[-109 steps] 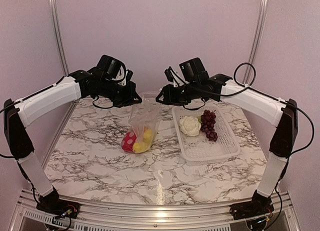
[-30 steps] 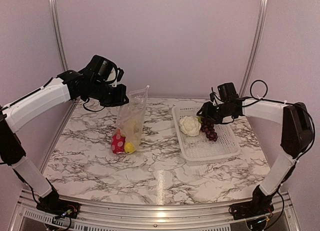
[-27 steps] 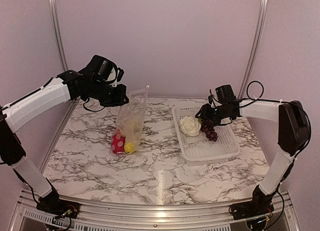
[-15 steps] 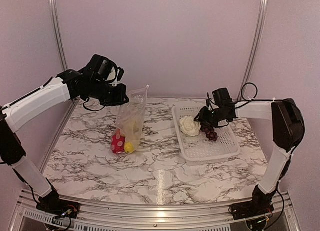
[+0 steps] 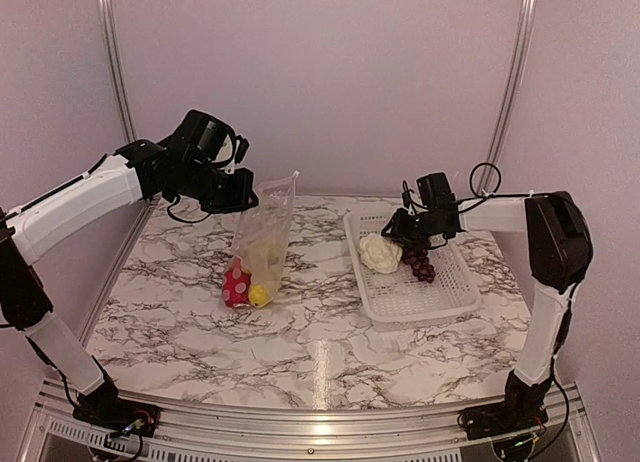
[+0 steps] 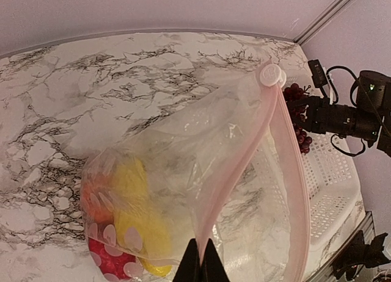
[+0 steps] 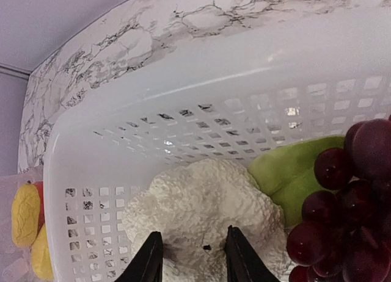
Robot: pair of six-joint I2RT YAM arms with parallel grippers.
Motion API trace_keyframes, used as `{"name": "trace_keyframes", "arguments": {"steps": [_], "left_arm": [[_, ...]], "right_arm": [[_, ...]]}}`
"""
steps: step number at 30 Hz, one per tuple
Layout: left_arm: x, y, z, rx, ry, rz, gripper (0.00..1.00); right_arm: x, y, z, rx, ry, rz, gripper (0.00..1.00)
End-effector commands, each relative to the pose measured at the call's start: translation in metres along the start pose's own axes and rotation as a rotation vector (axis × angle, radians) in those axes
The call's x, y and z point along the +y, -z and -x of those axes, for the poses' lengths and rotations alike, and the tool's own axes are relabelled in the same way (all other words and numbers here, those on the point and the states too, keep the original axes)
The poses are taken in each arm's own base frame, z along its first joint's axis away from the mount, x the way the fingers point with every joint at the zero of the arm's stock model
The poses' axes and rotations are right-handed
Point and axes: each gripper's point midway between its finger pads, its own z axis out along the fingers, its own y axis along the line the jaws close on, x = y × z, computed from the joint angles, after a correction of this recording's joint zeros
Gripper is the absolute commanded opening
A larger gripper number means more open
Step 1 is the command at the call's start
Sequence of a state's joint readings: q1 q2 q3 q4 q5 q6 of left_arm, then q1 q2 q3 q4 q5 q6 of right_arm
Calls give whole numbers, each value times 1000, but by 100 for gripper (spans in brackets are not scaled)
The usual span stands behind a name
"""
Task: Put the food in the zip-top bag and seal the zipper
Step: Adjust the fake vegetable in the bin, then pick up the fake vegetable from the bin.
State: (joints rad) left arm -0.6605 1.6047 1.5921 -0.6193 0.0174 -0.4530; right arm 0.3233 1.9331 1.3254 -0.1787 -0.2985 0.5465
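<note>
Top external view: the left gripper (image 5: 240,198) holds the zip-top bag (image 5: 265,237) up by its top edge, and the bag hangs down to the table (image 5: 300,352). A red pepper (image 5: 235,285) and a yellow piece (image 5: 259,296) sit at the bottom of the bag. The right gripper (image 5: 395,234) is low over the white basket (image 5: 415,302), right at the cauliflower (image 5: 379,253). The grape bunch (image 5: 420,262) lies just beside it.

Left wrist view: the two fingers (image 6: 191,267) are pinched together on the zipper (image 6: 241,166), the pale strip along the bag's mouth. The mouth gapes open. The bag looks thin, floppy and slippery, so I think the stiffer strip is the best place to hold it.

Right wrist view: the fingers (image 7: 149,257) stand apart, one on each side of the cauliflower's bumpy top. I cannot tell if they press on it yet. The cauliflower looks like a light, hard toy. Its bumps should stop it from slipping, and the round middle looks like a good place to pinch. The grape bunch looks knobbly and may wobble, so its thick part seems the best place to grab.

No words, labels or brand names can be read in any view. The red pepper only has pale dots on it.
</note>
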Motion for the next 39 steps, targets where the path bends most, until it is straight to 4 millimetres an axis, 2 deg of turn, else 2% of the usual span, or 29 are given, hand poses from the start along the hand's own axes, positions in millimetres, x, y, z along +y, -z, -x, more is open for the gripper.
{"name": "trace_keyframes", "arguments": {"steps": [1,6,8,9,11,14,17,19,21,23,27,34,39], "left_arm": [[3,12,-4,7,4,16,0],[10,15,-7,-1,8,43,0],[13,15,-11,4,14,48,0],[14,15,-14,10,16,52,0],[14,16,-16,13,17,51,0],[17,17,-19,15,20,56,0],[17,17,-21,17,22,56,0],[16,17,-20,17,23,52,0],[16,17,-19,15,25,49,0],[15,18,-18,11,28,43,0],[13,20,-18,7,31,37,0],[15,22,-20,7,46,39,0],[14,22,-20,8,54,35,0]], "right_arm": [[5,-1,-30,88,50,-10,34],[29,28,-97,220,137,-16,34],[27,43,-127,277,150,-35,34],[25,51,-138,299,150,-47,34],[24,70,-144,303,154,-54,34],[31,100,-132,271,207,-74,34],[49,127,-103,197,280,-81,36],[60,140,-81,135,323,-83,39],[66,144,-67,103,333,-77,42],[69,142,-60,100,314,-52,44],[68,131,-64,122,222,-4,53],[53,118,-68,95,54,53,73],[47,101,-82,137,-10,91,76]]}}
